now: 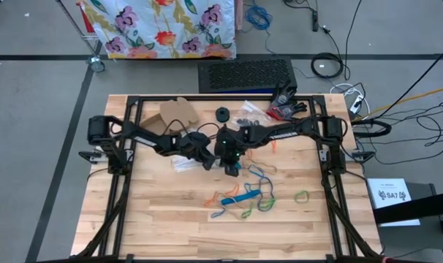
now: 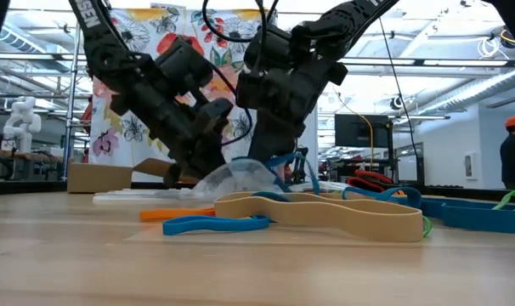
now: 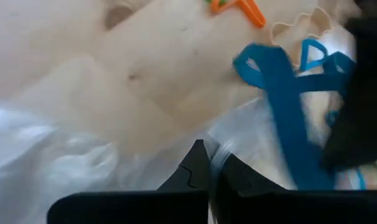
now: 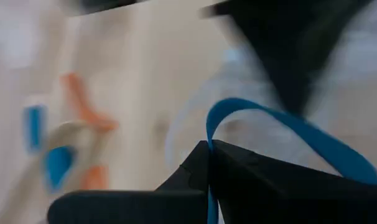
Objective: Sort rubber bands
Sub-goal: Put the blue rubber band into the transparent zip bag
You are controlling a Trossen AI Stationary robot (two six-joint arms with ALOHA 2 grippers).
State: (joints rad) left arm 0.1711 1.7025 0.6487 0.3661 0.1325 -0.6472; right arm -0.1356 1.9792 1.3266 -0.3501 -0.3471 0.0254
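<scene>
Both arms meet over the middle of the table. My left gripper (image 1: 209, 164) (image 3: 210, 163) is shut on a clear plastic bag (image 1: 182, 162) (image 2: 240, 178) that lies on the wood. My right gripper (image 1: 232, 169) (image 4: 209, 149) sits right beside it, shut on a blue rubber band (image 4: 269, 118) (image 3: 288, 99). More rubber bands (image 1: 245, 196) in blue, green, orange and tan lie loose on the table, nearer the near edge. In the low view a wide tan band (image 2: 325, 212), a blue one (image 2: 215, 223) and an orange one (image 2: 177, 214) lie in front. My left gripper pinches the clear bag's crumpled film (image 3: 221, 149) between its two fingers, coming down at a slant from the table's left; the rest of the bag lies on the table. My right gripper pinches the blue band's strip (image 4: 211, 134) between its fingertips; the band arches out past the fingers as a loop, over the clear bag.
A cardboard piece (image 1: 176, 113), a small black round part (image 1: 222, 114), small clear packets (image 1: 249, 109) and a red-and-black item (image 1: 286, 108) lie near the far edge. A lone green band (image 1: 302, 196) lies to the right. Bare wood (image 1: 156, 219) spreads at the near left.
</scene>
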